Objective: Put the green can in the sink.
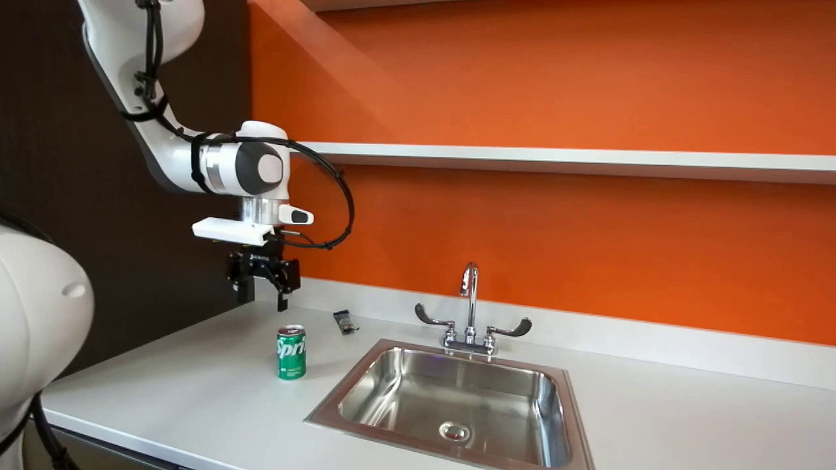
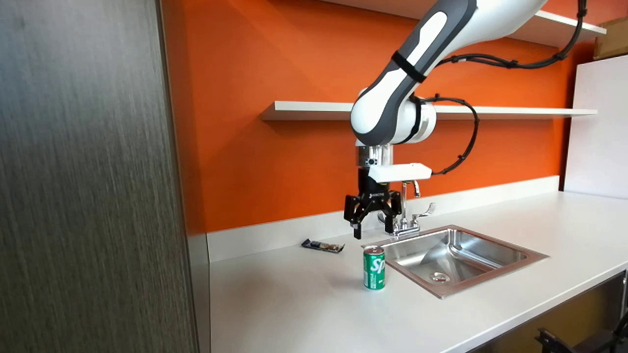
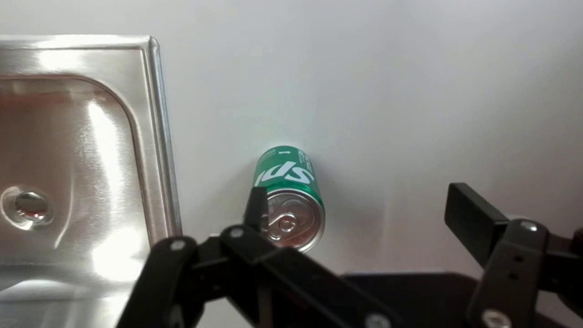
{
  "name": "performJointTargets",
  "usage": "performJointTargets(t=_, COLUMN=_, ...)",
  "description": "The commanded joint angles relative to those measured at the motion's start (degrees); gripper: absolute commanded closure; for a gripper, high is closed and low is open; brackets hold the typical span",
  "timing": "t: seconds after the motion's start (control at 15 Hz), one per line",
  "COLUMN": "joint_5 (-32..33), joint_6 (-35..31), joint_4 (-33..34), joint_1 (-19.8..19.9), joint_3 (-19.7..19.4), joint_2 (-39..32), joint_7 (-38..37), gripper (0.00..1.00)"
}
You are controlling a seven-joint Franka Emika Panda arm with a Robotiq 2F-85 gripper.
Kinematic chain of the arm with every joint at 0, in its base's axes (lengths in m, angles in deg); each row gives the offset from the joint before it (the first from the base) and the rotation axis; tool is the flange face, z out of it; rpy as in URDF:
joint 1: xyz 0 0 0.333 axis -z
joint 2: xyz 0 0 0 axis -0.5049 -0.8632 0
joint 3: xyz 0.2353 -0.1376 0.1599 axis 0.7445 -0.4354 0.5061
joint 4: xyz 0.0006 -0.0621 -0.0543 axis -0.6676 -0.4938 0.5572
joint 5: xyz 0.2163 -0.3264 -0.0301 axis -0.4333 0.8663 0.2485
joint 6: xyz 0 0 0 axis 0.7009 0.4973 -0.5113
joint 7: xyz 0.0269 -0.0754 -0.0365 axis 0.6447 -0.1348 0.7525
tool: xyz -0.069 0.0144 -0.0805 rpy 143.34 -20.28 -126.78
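Observation:
The green can (image 1: pixel 291 356) stands upright on the white counter, left of the sink (image 1: pixel 353 378) in an exterior view. In an exterior view the can (image 2: pixel 374 272) also stands beside the sink rim (image 2: pixel 439 290). My gripper (image 1: pixel 262 299) is open and empty, above the can's height and apart from it; it also shows in an exterior view (image 2: pixel 373 229). In the wrist view the can (image 3: pixel 287 171) lies near the left finger, which covers part of its silvery top. The open jaws (image 3: pixel 360 205) are centred right of it, and the sink (image 3: pixel 152 136) is at the left.
A chrome two-handled faucet (image 1: pixel 471 307) rises at the sink's back rim. A small dark snack wrapper (image 1: pixel 345 322) lies behind the can near the backsplash. A white shelf (image 1: pixel 555 156) runs along the orange wall. A tall dark panel (image 2: pixel 98 171) borders the counter's end.

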State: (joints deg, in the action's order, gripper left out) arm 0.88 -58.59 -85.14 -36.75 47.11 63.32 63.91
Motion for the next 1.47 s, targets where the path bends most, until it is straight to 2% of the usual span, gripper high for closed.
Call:
performJointTargets(t=0.0, joint_5=-0.31, joint_6=-2.11, joint_4=2.02, joint_1=0.49, joint_3=-0.69, joint_2=-3.70, joint_7=-0.57, gripper=0.00)
performJointTargets(t=0.53, joint_5=-0.46, joint_6=-4.20, joint_4=3.86, joint_1=0.45, joint_3=-1.89, joint_2=-8.93, joint_7=-0.92, gripper=0.00)
performJointTargets(t=1.4, joint_5=4.35, joint_6=-5.84, joint_4=7.18, joint_1=0.03, joint_3=-4.58, joint_2=-14.00, joint_7=-8.24, gripper=0.00)
